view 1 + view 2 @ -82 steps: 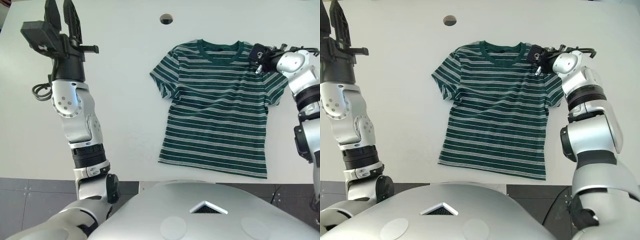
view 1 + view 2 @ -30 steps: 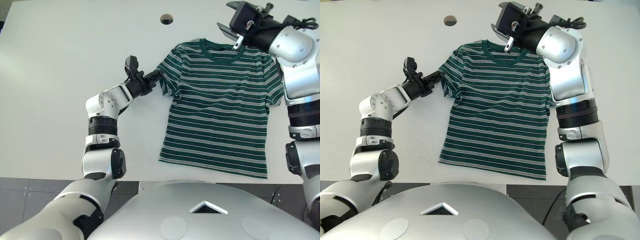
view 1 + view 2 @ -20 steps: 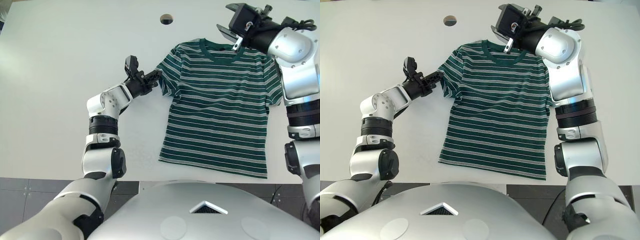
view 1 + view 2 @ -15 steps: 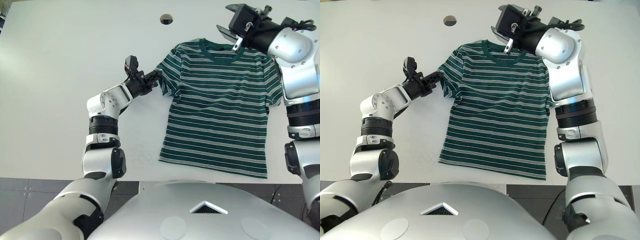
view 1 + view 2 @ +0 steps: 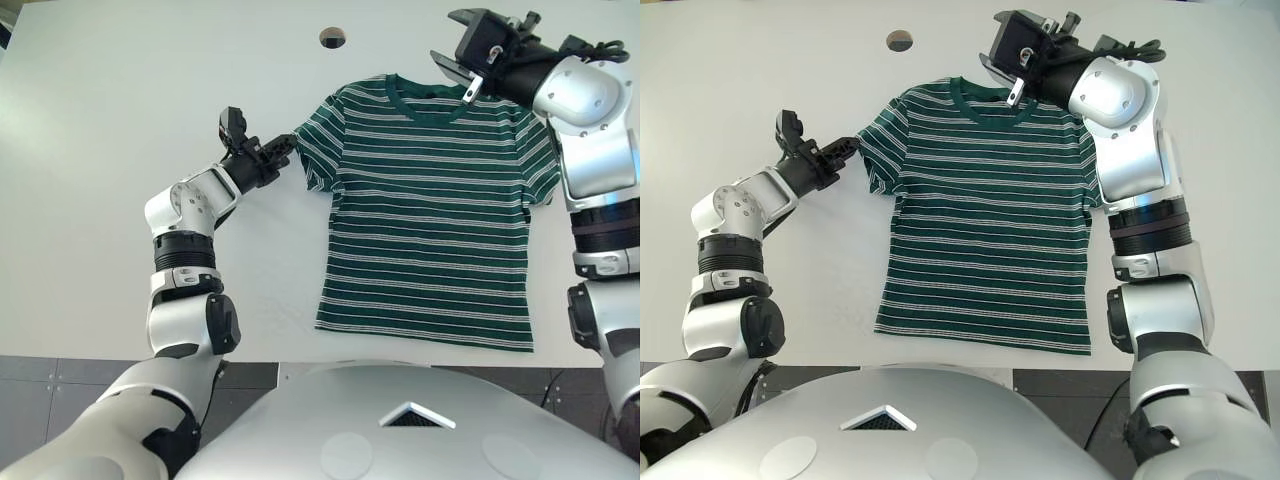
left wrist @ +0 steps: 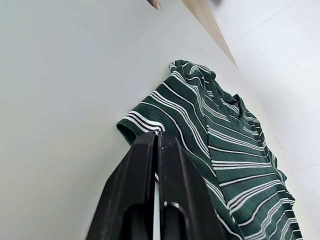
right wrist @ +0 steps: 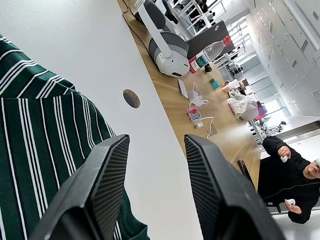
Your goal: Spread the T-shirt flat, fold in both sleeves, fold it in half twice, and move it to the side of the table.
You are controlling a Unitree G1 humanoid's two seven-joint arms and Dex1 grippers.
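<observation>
The white surface (image 5: 120, 80) carries the striped T-shirt (image 5: 430, 220) face up, collar toward 12 o'clock and hem toward 6, lying a little toward 3 o'clock of centre. The step in hand looks like the spreading. The body is nearly flat, but the left sleeve (image 5: 315, 160) is bunched at its hem. The left hand (image 5: 283, 146), at 9 o'clock of the shirt, has its fingers pinched tight on that sleeve edge. A good pull would run low and straight out toward 9 o'clock, stopping once the creases go, so the body does not slide. The right hand (image 5: 455, 75) hovers over the collar at 12 o'clock, fingers spread and holding nothing; it could pin the neckline. A small round hole (image 5: 332, 38) sits at 11 o'clock. No container takes part; the shirt rests directly on the surface.
</observation>
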